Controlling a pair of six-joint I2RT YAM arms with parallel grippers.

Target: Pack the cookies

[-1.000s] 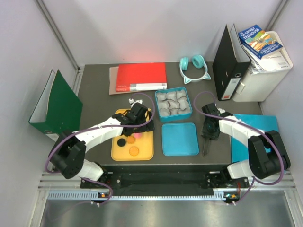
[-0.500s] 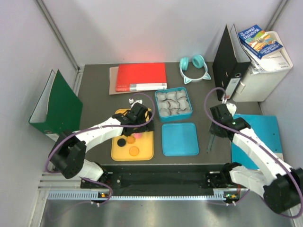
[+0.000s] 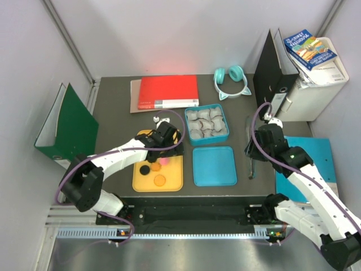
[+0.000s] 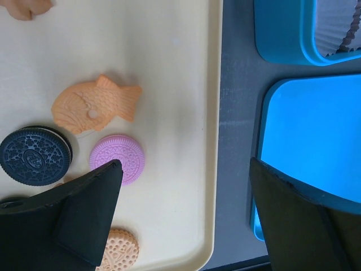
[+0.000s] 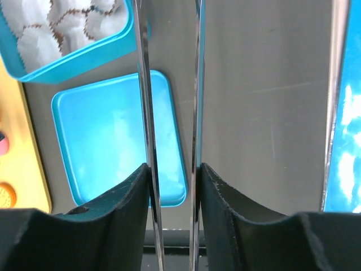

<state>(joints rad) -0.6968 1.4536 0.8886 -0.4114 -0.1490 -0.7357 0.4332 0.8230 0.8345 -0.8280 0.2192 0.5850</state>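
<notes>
Several cookies lie on a yellow tray (image 3: 175, 179) (image 4: 186, 68): a pink one (image 4: 118, 158), a black one (image 4: 35, 156), an orange fish-shaped one (image 4: 93, 104) and a tan one (image 4: 118, 248). My left gripper (image 3: 169, 151) (image 4: 183, 164) hovers open and empty over the tray's right side. An open teal tin (image 3: 225, 134) (image 5: 104, 48) holds crinkled paper cups; its lid (image 3: 214, 165) (image 5: 113, 141) lies in front of it. My right gripper (image 3: 254, 148) (image 5: 172, 166) is shut on metal tongs (image 3: 251, 166) (image 5: 144, 113), right of the lid.
A red book (image 3: 168, 92) and teal headphones (image 3: 230, 82) lie at the back. A black binder (image 3: 269, 79) and a white box with books (image 3: 316, 84) stand back right. A green binder (image 3: 65, 127) stands left. A blue folder (image 3: 316, 148) lies at the right.
My right arm has swung its elbow out to the right and turned, lifting the tongs above where they were. The left arm has not moved.
</notes>
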